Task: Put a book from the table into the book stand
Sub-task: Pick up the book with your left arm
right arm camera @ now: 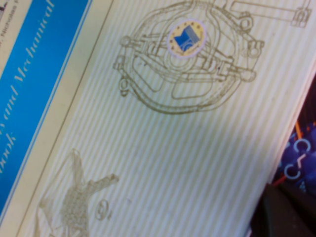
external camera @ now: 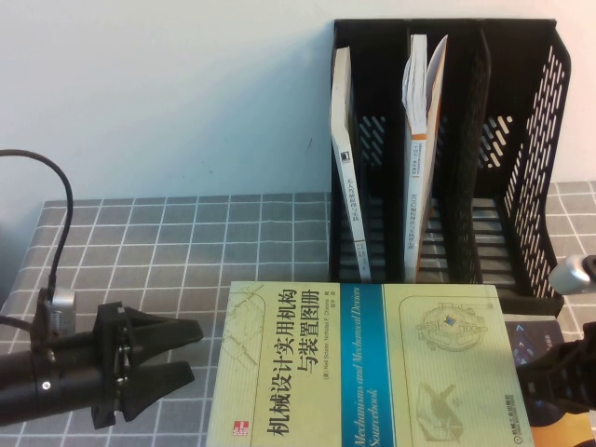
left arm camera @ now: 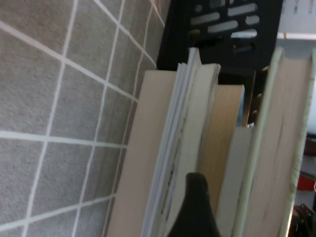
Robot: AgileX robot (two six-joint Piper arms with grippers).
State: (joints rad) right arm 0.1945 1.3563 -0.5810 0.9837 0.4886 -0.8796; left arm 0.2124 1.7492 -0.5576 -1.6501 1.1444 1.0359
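My left gripper gapes just left of the book; right gripper, jaws unclear, probably risks snagging the underlying dark book.

The book stand has three slots. The left slot holds a leaning white-spined book, the middle one two more thin books, and the right slot stands free. The big book lies flat just in front of the stand. Bare grid table lies open to its left, where the left pincer, fingers parted, waits beside the book's edge. The right pincer sits at the book's right edge, over a dark book.
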